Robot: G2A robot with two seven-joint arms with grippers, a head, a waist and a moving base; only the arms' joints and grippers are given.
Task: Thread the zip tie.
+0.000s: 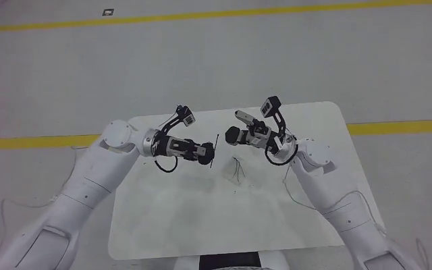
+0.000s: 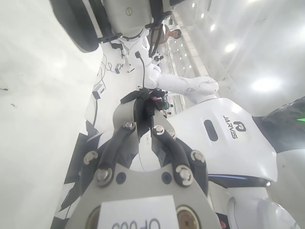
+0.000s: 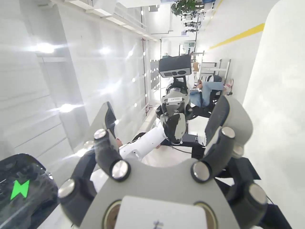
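A thin black zip tie (image 1: 215,144) stands up from my left gripper (image 1: 208,156), which is shut on it above the middle of the white table (image 1: 324,128). In the left wrist view the zip tie (image 2: 143,72) curves away from the closed fingers (image 2: 140,120), with its small head at the far end. My right gripper (image 1: 235,126) hangs open a short way to the right, facing the left one, with nothing between its fingers. The right wrist view has the two pads (image 3: 108,117) spread wide, and the left gripper (image 3: 173,123) lies straight beyond the gap.
Several loose black zip ties (image 1: 236,169) lie on the table just in front of the two grippers. Yellow floor lines (image 1: 202,15) run behind and beside the table. People sit in the room behind, away from the table.
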